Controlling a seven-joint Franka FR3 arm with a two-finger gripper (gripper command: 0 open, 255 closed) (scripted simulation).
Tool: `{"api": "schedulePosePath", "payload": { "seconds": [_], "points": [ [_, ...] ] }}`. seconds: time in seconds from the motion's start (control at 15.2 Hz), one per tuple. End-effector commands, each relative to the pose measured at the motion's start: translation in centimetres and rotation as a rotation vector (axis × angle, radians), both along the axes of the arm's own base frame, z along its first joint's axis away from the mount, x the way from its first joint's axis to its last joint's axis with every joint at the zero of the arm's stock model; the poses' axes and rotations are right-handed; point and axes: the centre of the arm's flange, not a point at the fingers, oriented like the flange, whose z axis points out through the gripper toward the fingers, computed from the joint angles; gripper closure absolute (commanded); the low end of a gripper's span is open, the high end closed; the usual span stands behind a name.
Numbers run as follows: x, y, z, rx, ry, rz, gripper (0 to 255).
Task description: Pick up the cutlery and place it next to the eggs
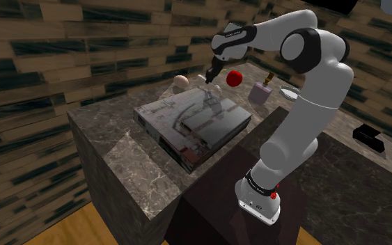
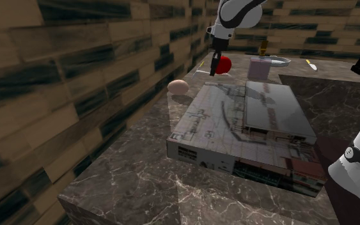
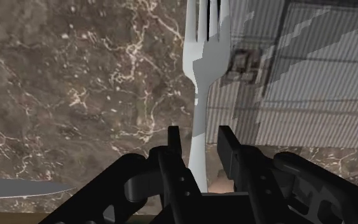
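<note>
Above the marble counter (image 1: pixel 118 163), the gripper (image 3: pixel 201 135) is holding a fork (image 3: pixel 203 63);
its fingers (image 3: pixel 175 156) are pinching the handle.

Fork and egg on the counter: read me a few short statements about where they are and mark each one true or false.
1. The fork runs between the fingers of the gripper, tines pointing away from the hand. True.
2. The egg lies on top of the flat patterned box. False: it lies on the marble counter beside the box, on the side toward the wall.
3. A red round thing sits on the counter beyond the box. True.
4. The fork lies flat on the counter, away from the gripper. False: the gripper holds it above the counter.
</note>
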Motion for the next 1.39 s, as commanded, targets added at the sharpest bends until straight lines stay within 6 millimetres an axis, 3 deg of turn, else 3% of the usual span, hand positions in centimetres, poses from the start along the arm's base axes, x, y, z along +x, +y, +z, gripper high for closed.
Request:
{"api": "schedulePosePath", "payload": {
  "seconds": [0.0,0.86,1.32],
  "points": [
    [0.0,-0.1,-1.1,0.000,-0.001,0.000,255],
    [0.0,-0.1,-8.0,0.000,-0.001,0.000,255],
    [0.0,-0.1,-8.0,0.000,-0.001,0.000,255]
  ]
}}
